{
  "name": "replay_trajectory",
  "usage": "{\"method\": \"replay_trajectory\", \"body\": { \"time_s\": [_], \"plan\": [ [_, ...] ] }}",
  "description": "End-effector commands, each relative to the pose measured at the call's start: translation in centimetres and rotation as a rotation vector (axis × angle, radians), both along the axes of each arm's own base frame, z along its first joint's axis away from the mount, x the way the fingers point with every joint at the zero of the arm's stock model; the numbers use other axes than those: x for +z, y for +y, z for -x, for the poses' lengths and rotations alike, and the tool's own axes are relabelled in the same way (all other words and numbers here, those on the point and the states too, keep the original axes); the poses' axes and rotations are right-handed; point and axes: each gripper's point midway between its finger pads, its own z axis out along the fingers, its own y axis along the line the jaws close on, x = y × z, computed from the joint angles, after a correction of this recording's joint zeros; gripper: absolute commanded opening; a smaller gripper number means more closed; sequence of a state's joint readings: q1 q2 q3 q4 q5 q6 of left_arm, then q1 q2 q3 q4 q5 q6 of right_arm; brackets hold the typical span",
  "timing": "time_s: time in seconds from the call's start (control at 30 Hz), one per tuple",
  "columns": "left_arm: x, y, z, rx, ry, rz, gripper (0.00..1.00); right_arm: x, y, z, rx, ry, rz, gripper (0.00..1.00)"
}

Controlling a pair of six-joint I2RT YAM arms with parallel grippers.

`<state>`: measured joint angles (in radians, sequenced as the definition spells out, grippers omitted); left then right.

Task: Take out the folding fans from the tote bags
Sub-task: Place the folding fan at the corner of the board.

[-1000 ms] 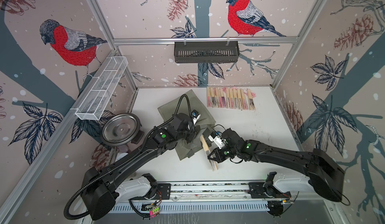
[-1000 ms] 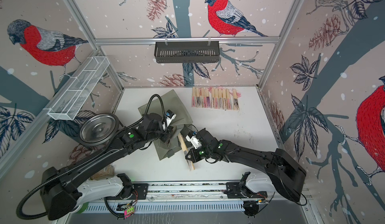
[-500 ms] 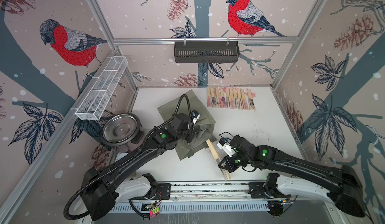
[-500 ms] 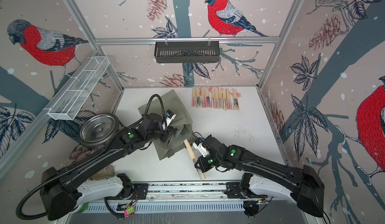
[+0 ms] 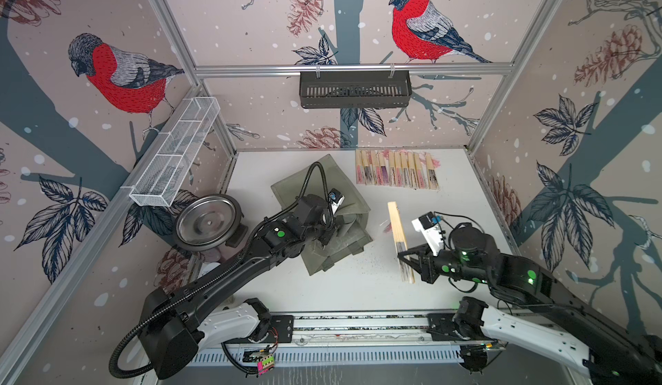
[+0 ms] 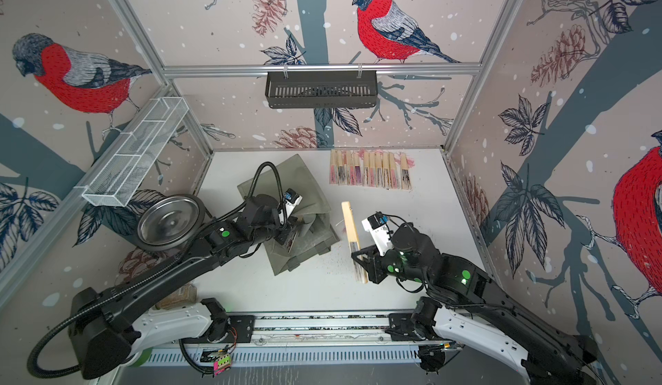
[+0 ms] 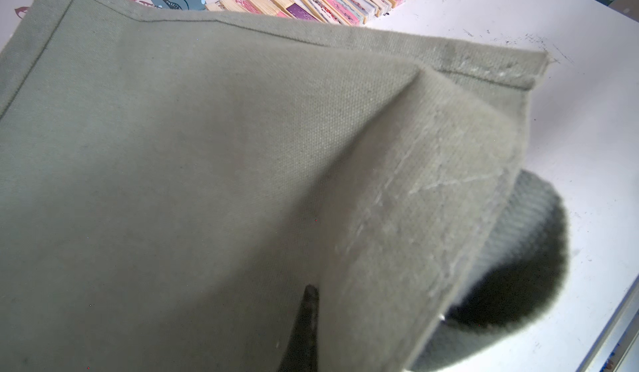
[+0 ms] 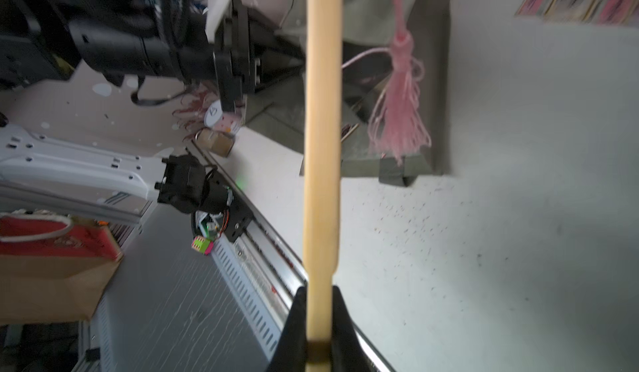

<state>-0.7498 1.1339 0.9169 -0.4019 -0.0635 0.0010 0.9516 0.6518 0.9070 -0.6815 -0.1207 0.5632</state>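
Folding fan [image 5: 396, 225] out of the bag and up in the air, that's where we are. It hangs over the bare table [image 5: 358, 290] just beside the tote bag [image 5: 345, 186], and the right gripper [image 5: 404, 256] is clamped on it on the dark fabric part. Nearly all of the bamboo sticks out past the jaws, and that's my worry: pinched a bit past its middle, a quick swing could make it pivot or slide out.

Look at the pink tassel [image 8: 399, 121] too. It dangles loose close to the bag's edge and could catch on the fabric or a strap if the arm cuts back that way.

Over on the other side, the left gripper [image 5: 326, 235] is closed on the tote's cloth, bunching it up off the table. If that pinch lets go, I'd guess the mouth flops shut over whatever's inside; I can't tell from here if any fans are left in there.

Then there's the row of fans [image 5: 396, 173] lined up at the back wall, packed edge to edge. Come in crooked with this one and it could nudge the neighbours out of line.
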Motion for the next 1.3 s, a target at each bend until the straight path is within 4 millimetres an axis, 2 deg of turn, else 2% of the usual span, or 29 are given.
{"method": "replay_trajectory", "body": {
  "time_s": [0.0, 0.13, 0.3, 0.4, 0.5, 0.53, 0.83, 0.93, 1.03, 1.2, 1.27],
  "plan": [
    [0.6, -0.3, -0.2, -0.001, -0.014, 0.016, 0.00, 2.6, -1.0, -4.0, -0.130, -0.150, 0.031, 0.08],
    [0.8, -0.2, -0.2, -0.001, -0.021, 0.022, 0.00, 2.9, -2.0, -9.3, -0.239, -0.173, 0.090, 0.07],
    [1.0, -0.3, -0.1, -0.004, -0.023, 0.026, 0.00, 1.9, -5.4, -16.7, -0.392, -0.137, 0.098, 0.07],
    [1.1, -0.3, -0.1, -0.005, -0.023, 0.029, 0.00, 0.0, -8.1, -21.0, -0.495, -0.122, 0.151, 0.07],
    [1.2, -0.3, 0.0, -0.008, -0.025, 0.034, 0.00, -3.0, -11.4, -25.0, -0.601, -0.091, 0.262, 0.06],
    [1.1, -0.3, 0.0, -0.010, -0.023, 0.034, 0.00, -4.9, -12.5, -26.7, -0.627, -0.044, 0.290, 0.06],
    [0.6, -0.7, 0.2, -0.028, -0.001, 0.032, 0.00, -16.0, -21.8, -38.6, -0.773, 0.267, 0.509, 0.06],
    [0.8, -0.8, 0.3, -0.032, -0.005, 0.039, 0.00, -18.7, -24.6, -41.0, -0.802, 0.338, 0.593, 0.05],
    [1.0, -0.8, 0.3, -0.035, -0.008, 0.045, 0.00, -20.1, -26.3, -42.3, -0.806, 0.387, 0.623, 0.06],
    [1.1, -0.9, 0.4, -0.042, -0.008, 0.050, 0.00, -19.6, -28.1, -44.1, -0.830, 0.352, 0.687, 0.06],
    [1.2, -1.1, 0.6, -0.049, -0.008, 0.054, 0.00, -20.0, -28.5, -44.4, -0.812, 0.344, 0.728, 0.06]
  ]
}}
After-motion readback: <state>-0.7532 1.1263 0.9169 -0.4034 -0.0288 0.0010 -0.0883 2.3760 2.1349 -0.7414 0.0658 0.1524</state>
